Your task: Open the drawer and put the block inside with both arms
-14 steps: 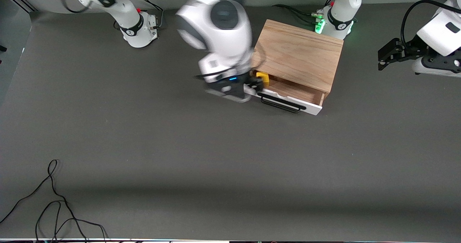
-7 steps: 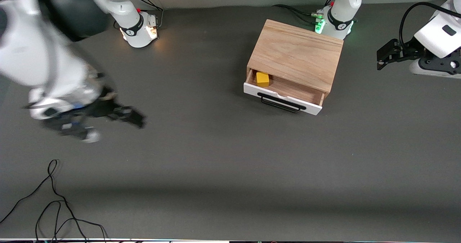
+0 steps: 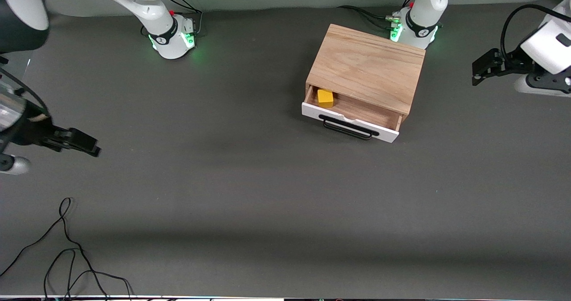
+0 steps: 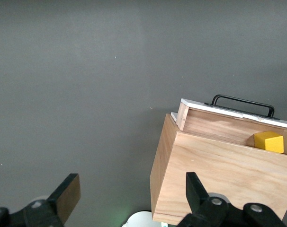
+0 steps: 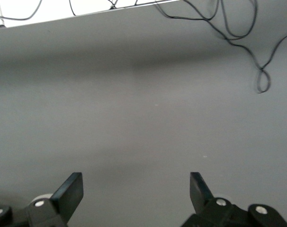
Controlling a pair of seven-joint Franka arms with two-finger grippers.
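Note:
The oak cabinet (image 3: 368,67) stands on the grey table in front of the left arm's base. Its white-fronted drawer (image 3: 352,121) with the black bar handle (image 3: 348,129) is pulled open. The yellow block (image 3: 325,97) lies inside the drawer, at the corner toward the right arm's end. My right gripper (image 3: 89,147) is open and empty, over the table at the right arm's end. My left gripper (image 3: 477,71) is open and empty, held off the cabinet at the left arm's end. The left wrist view shows the cabinet (image 4: 228,175), the block (image 4: 269,142) and the open gripper (image 4: 131,194). The right wrist view shows the open gripper (image 5: 134,189) over bare table.
A loose black cable (image 3: 67,247) lies on the table near the front camera at the right arm's end; it also shows in the right wrist view (image 5: 257,42). The arm bases (image 3: 171,35) (image 3: 417,26) stand along the table's back edge.
My right gripper let go of the block in the drawer and swung away to the right arm's end of the table. The left gripper shifted only slightly.

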